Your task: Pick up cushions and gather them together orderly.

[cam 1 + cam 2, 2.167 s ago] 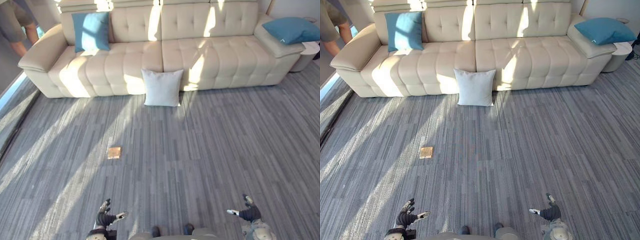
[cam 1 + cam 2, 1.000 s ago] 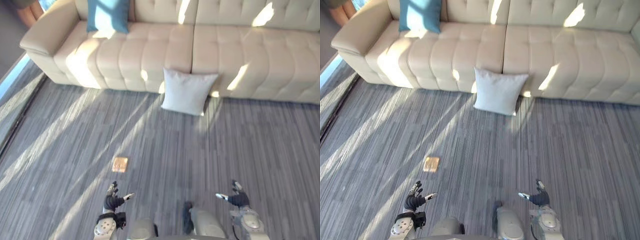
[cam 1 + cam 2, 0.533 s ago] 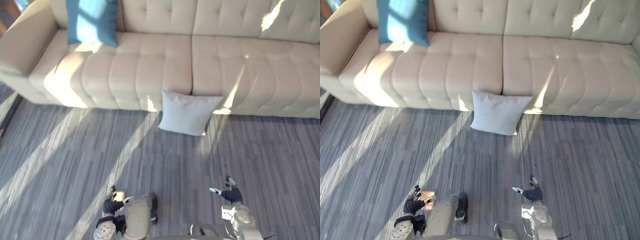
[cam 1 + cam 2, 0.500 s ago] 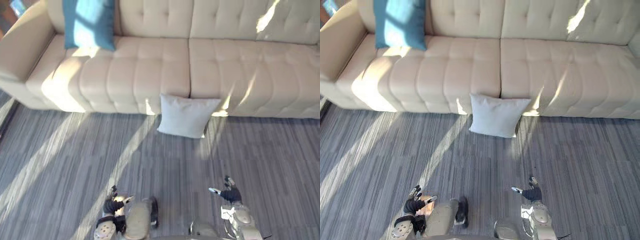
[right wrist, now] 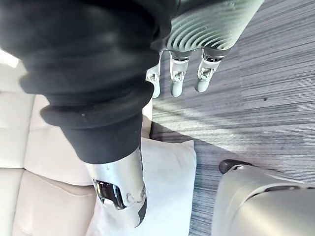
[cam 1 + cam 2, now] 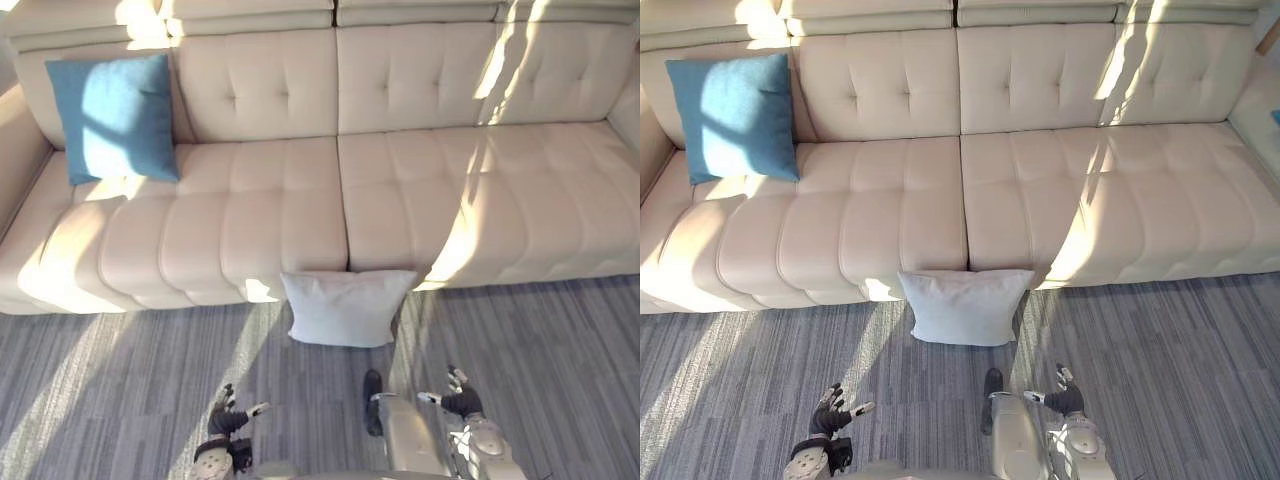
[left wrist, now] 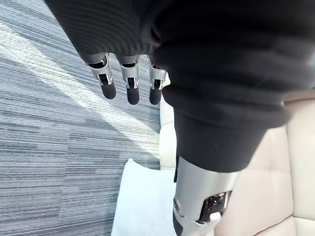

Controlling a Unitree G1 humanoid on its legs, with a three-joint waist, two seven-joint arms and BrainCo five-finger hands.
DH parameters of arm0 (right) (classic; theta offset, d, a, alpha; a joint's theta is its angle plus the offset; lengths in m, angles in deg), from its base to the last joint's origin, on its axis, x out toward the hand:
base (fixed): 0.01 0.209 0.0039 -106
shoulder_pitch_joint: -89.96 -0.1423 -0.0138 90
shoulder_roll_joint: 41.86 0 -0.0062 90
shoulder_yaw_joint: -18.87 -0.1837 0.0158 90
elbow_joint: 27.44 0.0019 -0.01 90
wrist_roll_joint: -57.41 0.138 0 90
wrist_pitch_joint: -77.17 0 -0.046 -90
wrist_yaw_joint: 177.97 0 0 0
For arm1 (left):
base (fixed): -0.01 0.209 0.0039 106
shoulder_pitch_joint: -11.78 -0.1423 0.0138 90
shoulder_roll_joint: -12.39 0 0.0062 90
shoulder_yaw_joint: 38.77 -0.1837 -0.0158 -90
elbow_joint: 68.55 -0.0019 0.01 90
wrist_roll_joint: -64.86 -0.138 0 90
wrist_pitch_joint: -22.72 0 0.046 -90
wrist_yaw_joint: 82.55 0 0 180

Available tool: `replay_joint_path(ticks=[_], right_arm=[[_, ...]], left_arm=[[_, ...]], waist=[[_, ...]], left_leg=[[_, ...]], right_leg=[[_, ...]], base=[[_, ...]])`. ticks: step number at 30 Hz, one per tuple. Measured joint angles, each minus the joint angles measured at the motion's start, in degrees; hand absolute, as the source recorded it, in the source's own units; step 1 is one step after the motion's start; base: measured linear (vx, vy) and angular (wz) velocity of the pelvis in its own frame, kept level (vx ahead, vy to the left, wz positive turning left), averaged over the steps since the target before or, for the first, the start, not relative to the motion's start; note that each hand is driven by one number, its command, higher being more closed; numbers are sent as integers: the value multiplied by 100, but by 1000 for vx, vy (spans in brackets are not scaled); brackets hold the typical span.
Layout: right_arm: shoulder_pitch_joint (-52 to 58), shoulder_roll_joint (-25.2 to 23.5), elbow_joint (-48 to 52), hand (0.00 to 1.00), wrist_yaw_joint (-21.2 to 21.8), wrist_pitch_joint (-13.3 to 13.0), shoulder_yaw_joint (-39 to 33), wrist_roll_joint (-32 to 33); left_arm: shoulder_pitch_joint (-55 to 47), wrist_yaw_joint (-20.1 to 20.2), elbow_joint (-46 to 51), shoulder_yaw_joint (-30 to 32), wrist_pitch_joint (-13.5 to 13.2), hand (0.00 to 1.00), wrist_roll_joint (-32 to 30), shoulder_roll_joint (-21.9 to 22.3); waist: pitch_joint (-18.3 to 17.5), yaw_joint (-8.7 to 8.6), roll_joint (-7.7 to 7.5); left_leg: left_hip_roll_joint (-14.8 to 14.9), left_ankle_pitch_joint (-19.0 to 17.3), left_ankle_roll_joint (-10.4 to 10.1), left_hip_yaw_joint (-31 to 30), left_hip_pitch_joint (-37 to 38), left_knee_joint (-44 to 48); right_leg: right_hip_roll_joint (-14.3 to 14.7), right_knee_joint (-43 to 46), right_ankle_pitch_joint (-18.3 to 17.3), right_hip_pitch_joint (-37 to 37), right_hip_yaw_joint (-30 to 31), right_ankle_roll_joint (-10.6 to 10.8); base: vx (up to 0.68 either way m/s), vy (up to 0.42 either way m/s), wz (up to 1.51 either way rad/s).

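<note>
The white cushion [image 6: 347, 308] lay on the floor [image 6: 560, 340], apparently propped against the front edge of the sofa [image 6: 420, 190]. The blue cushion [image 6: 115, 118] leaned at its left end. The left hand [image 6: 226, 420] and right hand [image 6: 457, 400] hung spread and empty, ready to lift.

The sofa [image 6: 340, 200] runs along the far side of the floor [image 6: 560, 340]. The seat cushion [image 6: 115, 118] stands on the sofa's left end, upright against the backrest and just beside the left armrest. The floor cushion [image 6: 345, 308] sits on the floor before the sofa's middle, below the seam between the two seats. Its upper edge seems to lean on the sofa's front, though the contact is hard to make out. Further out from the sofa, the left robot hand [image 6: 228, 420] hangs over the floor before the left seat and the right robot hand [image 6: 458, 402] before the right seat, both apart from the floor cushion.
</note>
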Motion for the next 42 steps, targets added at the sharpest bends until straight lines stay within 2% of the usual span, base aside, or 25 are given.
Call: replay_joint_path(ticks=[1, 2, 3, 4, 5, 6, 7, 9, 12, 14, 17, 21, 22, 27, 29, 32, 36, 37, 42], right_arm=[[-13, 7, 91, 0, -2, -17, -21, 23], [-22, 6, 116, 0, -9, -25, -127, 27], [-31, 6, 115, 0, -12, -24, -170, 32], [-39, 13, 114, 0, -18, -22, -206, 32], [-24, 40, 95, 0, -26, -20, -214, 24], [-16, 85, 87, 0, -27, -19, -213, 24], [-2, 16, 46, 0, -38, -3, -202, 21], [54, -67, 53, 0, -50, -3, -193, 12], [28, -100, 51, 0, -149, -2, -186, -3], [-275, -85, 70, 0, -294, -4, -198, 31], [-730, -28, 197, 0, -449, -52, -218, 205], [-1412, 108, 408, 0, -698, -228, -354, 589], [-1703, 185, 419, 0, -832, -227, -398, 752], [-2816, 425, 417, 0, -1107, -225, -484, 970], [-3631, 579, 409, 0, -1236, -224, -556, 1136], [-4673, 749, 288, 0, -1383, -223, -607, 1246], [-5481, 803, 126, 0, -1515, -224, -582, 1426], [-5640, 797, 124, 100, -1519, -228, -558, 1444], [-6115, 569, 79, 100, -1682, -234, -476, 1599]], left_arm=[[22, 9, 34, -29, -5, 0, -5, 52], [90, 5, 20, -33, -3, 0, -4, 54], [103, 0, 23, -29, -4, 0, -4, 51], [96, -2, 17, -29, -2, 0, -4, 53], [77, -5, 14, -34, -1, 0, -4, 67], [70, -5, 12, -35, -2, 0, -4, 67], [53, -11, -21, -27, 3, 0, -4, 8], [130, -15, -18, -29, -3, 0, -9, -66], [269, -48, 18, -18, -5, 0, -1, -122], [534, -208, 99, -3, -10, 0, 20, -262], [995, -384, 172, 52, -57, 0, 118, -471], [1773, -627, 348, 122, -163, 0, 405, -766], [2155, -688, 371, 229, -235, 0, 484, -785], [3283, -869, 658, 462, -262, 0, 634, -792], [3992, -954, 772, 519, -277, 0, 637, -817], [4616, -1044, 879, 482, -279, 0, 682, -788], [5184, -1156, 921, 249, -282, 0, 738, -718], [5348, -1162, 921, 180, -285, 100, 748, -678], [5890, -1299, 906, -62, -281, 100, 924, -395]], waist=[[9, 32, -17], [10, 113, -10], [13, 127, 0], [25, 123, 23], [8, 121, 78], [-21, 123, 172], [-16, 167, 111], [-11, 173, -1], [73, 258, -74], [279, 249, -87], [625, 263, -95], [1000, 268, -100], [1117, 263, -101], [1487, 252, -97], [1739, 262, -85], [1747, 263, -83], [1749, 267, -80], [1748, 264, -80], [1748, 248, -80]], left_leg=[[-31, -87, 118, 155, -264, -451], [-130, -105, 151, 165, -498, -1039], [-193, -105, 152, 128, -593, -1359], [-304, -82, 119, 18, -683, -2067], [-413, 93, 13, -174, -640, -2864], [-431, 398, 13, -260, -604, -3065], [-505, 495, 47, -191, -474, -3167], [-660, 453, 111, -138, -443, -3300], [-777, 345, 264, 63, -624, -3185], [-786, 258, 399, 106, -1111, -2735], [-760, 182, 490, 126, -1616, -2325], [-610, -196, 561, 146, -2717, -1483], [-576, -272, 572, 95, -3237, -1159], [-484, -297, 614, -16, -4747, -401], [-473, -292, 615, -106, -5465, -54], [-455, -256, 640, -136, -6309, 311], [-428, -222, 655, -163, -6858, 566], [-421, -211, 651, -162, -6978, 608], [-392, -194, 631, -159, -7278, 705]], right_leg=[[1, -210, -3, 223, 24, 4], [2, -326, -23, 327, 79, 28], [-3, -360, -43, 360, 98, 48], [-11, -383, -87, 417, 115, 113], [21, -369, -152, 401, 173, 200], [59, -352, -192, 403, 224, 242], [21, -306, -268, 423, 337, 337], [-143, -247, -359, 397, 393, 463], [-278, 106, -532, 56, 549, 594], [-306, 450, -589, -422, 609, 631], [-342, 793, -643, -916, 706, 671], [-310, 1644, -883, -2041, 717, 688], [-298, 1939, -928, -2538, 714, 696], [-274, 2635, -939, -3987, 695, 702], [-286, 3037, -969, -4700, 685, 686], [-298, 3469, -974, -5574, 703, 684], [-298, 3757, -974, -6140, 708, 684], [-298, 3810, -972, -6268, 714, 684], [-296, 3952, -965, -6606, 717, 674]], base=[[299, -70, -12], [321, -38, -15], [226, 11, -14], [195, 57, -14], [147, 108, -19], [182, 163, -42], [185, 179, -28], [170, 144, -8], [129, 134, -20], [37, 103, -14], [-43, 91, -12], [-132, 54, -12], [-150, 42, -5], [-142, 14, -5], [-97, -1, 2], [-97, -25, -5], [-88, -18, -3], [-75, -2, -2], [-56, 4, -2]])
